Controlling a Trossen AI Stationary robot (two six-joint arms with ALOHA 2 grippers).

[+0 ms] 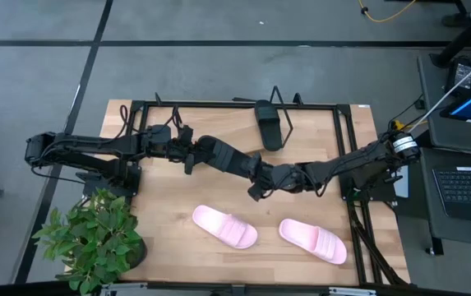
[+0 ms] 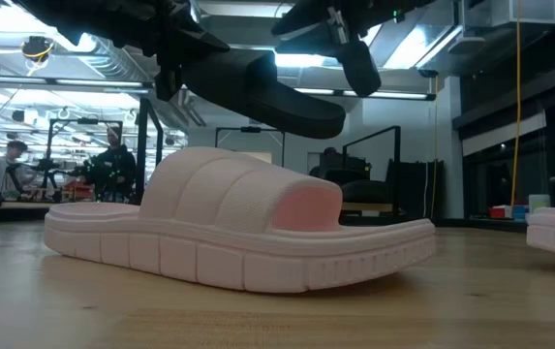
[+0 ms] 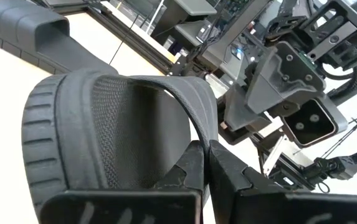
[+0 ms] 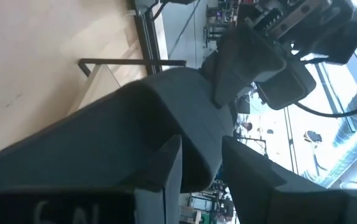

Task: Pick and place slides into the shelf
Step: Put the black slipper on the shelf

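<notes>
A black slide (image 1: 228, 160) hangs in the air over the table's middle, between my two grippers. My left gripper (image 1: 191, 154) is shut on it at its left end. My right gripper (image 4: 200, 171) stands open, a finger on each side of the slide's right end (image 1: 260, 173). Another black slide (image 1: 269, 126) lies at the far middle beside thin black wire legs (image 1: 278, 97); I cannot tell the shelf's board from the tabletop. Two pink slides (image 1: 224, 227) (image 1: 312, 241) rest sole down near the front edge. My left gripper pinches the black slide's strap (image 3: 198, 134) between its two fingers, at the strap's edge near the middle of its arch. The fingers come nearly level from the table's left. The slide is lifted clear of the table and reaches away toward the right gripper. My right gripper has the slide's end (image 4: 194, 134) between its spread fingers. A gap shows beside one finger (image 4: 247, 168). Whether the other finger (image 4: 166, 171) touches the slide, I cannot tell.
A large black metal frame (image 1: 136, 131) runs round the table's far half and right side. A potted plant (image 1: 95, 238) stands at the near left corner. A laptop (image 1: 465, 185) sits off the table's right edge. People sit in the room beyond.
</notes>
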